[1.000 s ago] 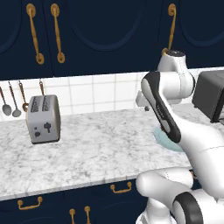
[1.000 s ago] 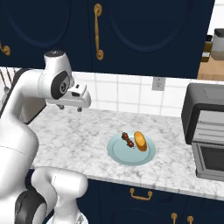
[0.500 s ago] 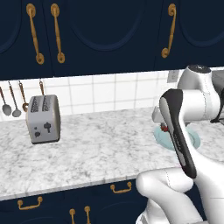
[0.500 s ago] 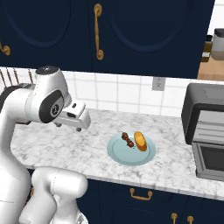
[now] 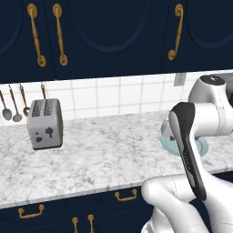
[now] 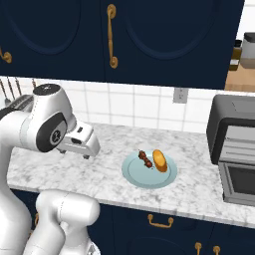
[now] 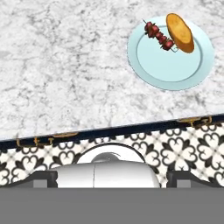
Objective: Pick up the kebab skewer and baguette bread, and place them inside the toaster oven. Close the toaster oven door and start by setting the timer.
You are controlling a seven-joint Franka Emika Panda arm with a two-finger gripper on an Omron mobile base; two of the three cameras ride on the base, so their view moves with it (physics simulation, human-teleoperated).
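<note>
**Claw held above the desk, short of the plate**

The claw (image 6: 85, 148) was seen at the end of the white arm, held above the marble desk (image 6: 194, 187) and well to the left of the pale blue plate (image 6: 134, 174). Whether its fingers stood apart or together could not be told; nothing was seen clamped in it. The kebab skewer (image 6: 145, 159) and the baguette bread (image 6: 159, 160) were found lying side by side on the plate, touching or nearly so, with the skewer on the side nearer the claw. In the hand view the same pair was seen at the upper right: kebab skewer (image 7: 158, 36), baguette bread (image 7: 180, 32), plate (image 7: 175, 70). The toaster oven (image 6: 234, 144) stood at the right end of the desk, well apart from the plate. Whether its door was open could not be settled.

It was judged that neither item had yet been picked up. Because the two lie so close, a descent on the thin skewer could nudge the bread, or both could be caught at once. The skewer could also slip from a grip placed on a meat chunk off its middle.

Counted: one skewer, one loaf, one plate, one toaster oven, and one silver two-slot toaster (image 5: 44, 124).
</note>
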